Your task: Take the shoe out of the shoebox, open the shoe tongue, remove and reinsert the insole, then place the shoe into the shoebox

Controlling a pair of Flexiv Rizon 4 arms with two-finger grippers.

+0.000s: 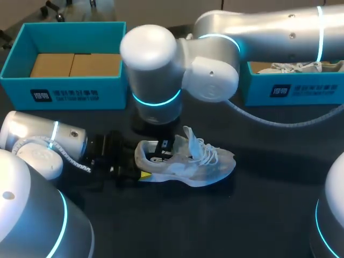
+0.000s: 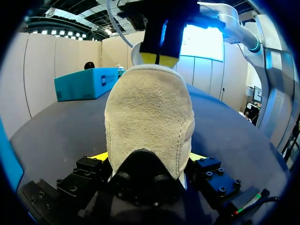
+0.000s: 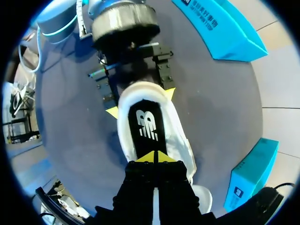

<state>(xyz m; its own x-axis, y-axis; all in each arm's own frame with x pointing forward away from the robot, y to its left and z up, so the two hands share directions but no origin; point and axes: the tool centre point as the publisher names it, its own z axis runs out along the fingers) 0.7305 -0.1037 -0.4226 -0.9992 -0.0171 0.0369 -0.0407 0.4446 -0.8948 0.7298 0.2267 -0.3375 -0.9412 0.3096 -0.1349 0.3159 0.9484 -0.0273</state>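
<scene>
A white shoe [image 1: 188, 164] lies on its sole in the middle of the dark table, toe to the right, laces loose and tongue raised. My left gripper [image 1: 141, 171] is at the heel. In the left wrist view its yellow fingertips [image 2: 101, 157] press the suede heel [image 2: 150, 117] from both sides. My right arm reaches over from the upper right, and its gripper's black fingers show below the wrist in the head view. Seen from the right wrist, the right gripper [image 3: 154, 158] is shut, tips together just above the black insole [image 3: 146, 126] inside the shoe. Nothing shows between its tips.
An open blue shoebox [image 1: 64, 91] with a bare cardboard floor stands at the back left. A second blue shoebox [image 1: 293, 88] at the back right holds another white shoe [image 1: 293, 67]. The right arm's cable [image 1: 279, 121] loops over the table behind the shoe.
</scene>
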